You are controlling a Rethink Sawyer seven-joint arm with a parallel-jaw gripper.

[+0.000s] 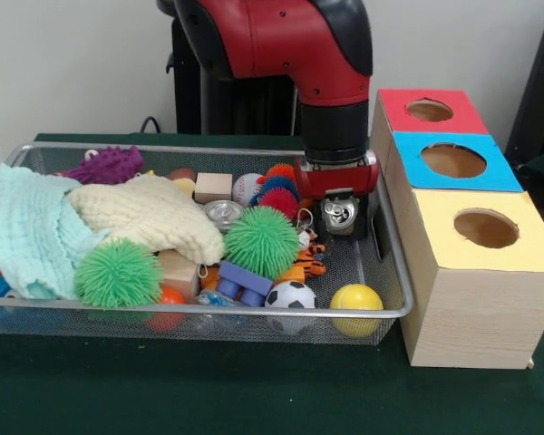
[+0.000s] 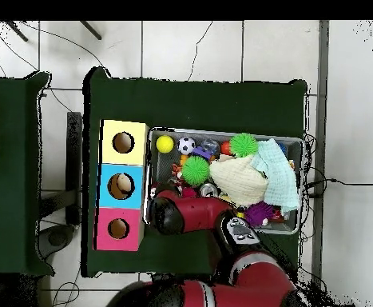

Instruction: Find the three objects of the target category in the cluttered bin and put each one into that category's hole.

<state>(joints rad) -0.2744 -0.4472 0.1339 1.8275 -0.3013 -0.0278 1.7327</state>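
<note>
So the bin (image 1: 394,313) is silver wire mesh with a smooth, shiny metal rim. Inside it, the mint cloth (image 1: 23,231) and the cream cloth (image 1: 150,213) both look soft, crinkly and matt. The two green balls (image 1: 261,241) (image 1: 118,272) are covered in rubbery spikes, same as the purple toy (image 1: 107,164) at the bin's far rim. The yellow ball (image 1: 356,298) at the near rim is smooth. The small can (image 1: 223,212) is shiny metal. Right beside the bin, the box (image 1: 462,313) has pale matt wood sides and flat painted tops. The arm's (image 1: 281,41) shell is glossy red plastic.
</note>
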